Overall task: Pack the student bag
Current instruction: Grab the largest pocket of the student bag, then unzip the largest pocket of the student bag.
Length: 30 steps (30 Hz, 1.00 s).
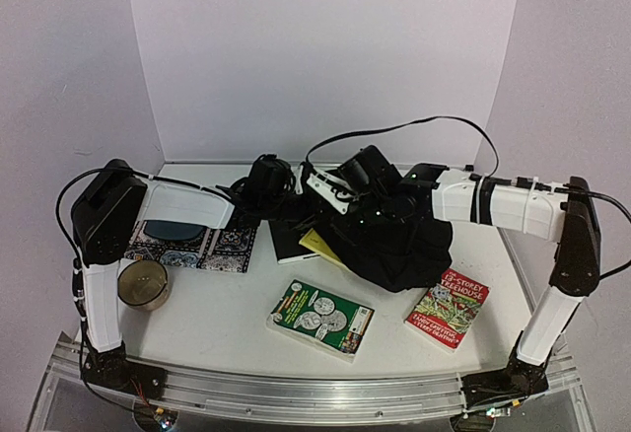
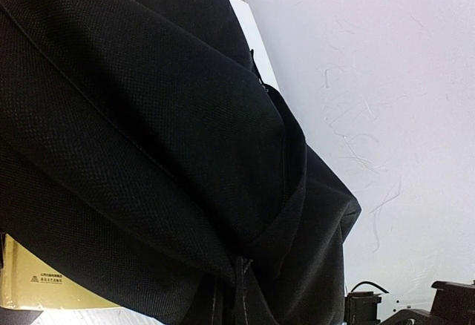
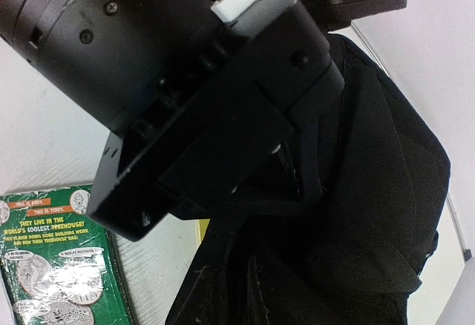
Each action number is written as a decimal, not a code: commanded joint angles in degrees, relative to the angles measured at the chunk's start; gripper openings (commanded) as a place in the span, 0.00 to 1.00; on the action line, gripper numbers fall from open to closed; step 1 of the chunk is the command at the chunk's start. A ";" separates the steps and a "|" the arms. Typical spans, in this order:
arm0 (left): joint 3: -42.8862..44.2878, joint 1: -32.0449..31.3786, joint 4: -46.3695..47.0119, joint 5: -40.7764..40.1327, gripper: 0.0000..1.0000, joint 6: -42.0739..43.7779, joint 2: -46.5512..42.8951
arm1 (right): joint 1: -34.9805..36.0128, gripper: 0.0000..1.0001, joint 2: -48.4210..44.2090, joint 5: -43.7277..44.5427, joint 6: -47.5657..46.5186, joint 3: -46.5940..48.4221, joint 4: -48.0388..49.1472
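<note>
Student bag [image 1: 394, 240] crumpled mid-table. Top view shows both tools: left gripper [image 1: 268, 183] at bag's left edge, jaws together; right gripper [image 1: 347, 187] over bag, jaw state unclear. Left wrist view: fabric over yellow booklet [image 2: 44, 284].

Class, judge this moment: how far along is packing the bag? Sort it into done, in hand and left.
Done: nothing visibly packed. In hand: the left arm and right arm both reach the bag, whose fabric fills the left wrist view; a yellow item sits at its edge. Left: the green book, red book and black notebook lie outside the bag.
</note>
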 commanded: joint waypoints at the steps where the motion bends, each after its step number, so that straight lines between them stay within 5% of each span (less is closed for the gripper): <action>1: 1.35 -0.84 3.30 2.75 0.00 -1.08 -3.12 | 0.26 0.16 0.02 -1.49 0.86 0.53 -0.37; 10: 1.78 -0.82 3.39 3.28 0.00 -1.74 -3.70 | 0.18 0.16 2.69 -0.43 0.94 1.01 -0.35; 16: 1.62 -0.82 3.48 3.09 0.00 -1.43 -3.79 | 0.24 0.00 2.05 0.38 1.76 0.24 -0.14; 30: -0.04 4.66 3.30 2.20 0.00 2.60 0.22 | 0.20 0.00 -17.78 -5.34 6.77 -14.27 0.96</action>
